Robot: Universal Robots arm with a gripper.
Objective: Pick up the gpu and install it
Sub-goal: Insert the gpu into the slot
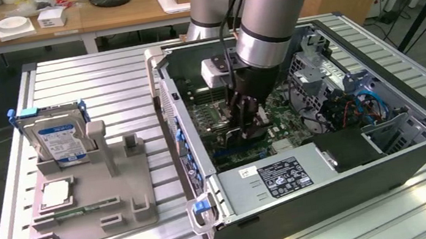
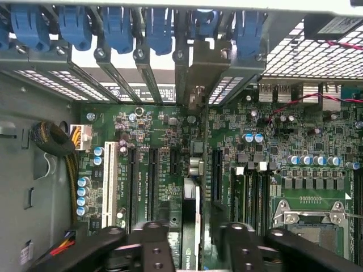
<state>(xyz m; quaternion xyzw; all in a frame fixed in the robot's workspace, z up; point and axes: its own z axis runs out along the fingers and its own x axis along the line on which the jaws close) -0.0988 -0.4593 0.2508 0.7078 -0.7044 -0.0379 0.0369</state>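
The gpu (image 2: 191, 212) stands on edge in a motherboard slot inside the open computer case (image 1: 209, 219). Its pale grey bracket (image 2: 195, 73) sits against the rear slot openings under the blue clips. My gripper (image 2: 194, 243) is directly over the card, and its black fingers (image 2: 153, 243) stand on either side of it with a small gap on each side, so it is open. In the exterior view the arm reaches down into the case and the gripper (image 1: 247, 128) hangs low over the green motherboard (image 1: 287, 119).
A grey parts tray (image 1: 124, 193) lies at the exterior view's left with a hard drive (image 1: 59, 140), a processor (image 1: 56, 192) and a memory stick (image 1: 84, 209). Inside the case are the power supply (image 1: 279, 179), drive cage (image 1: 318, 74), cables (image 2: 57, 147) and the processor socket (image 2: 309, 221).
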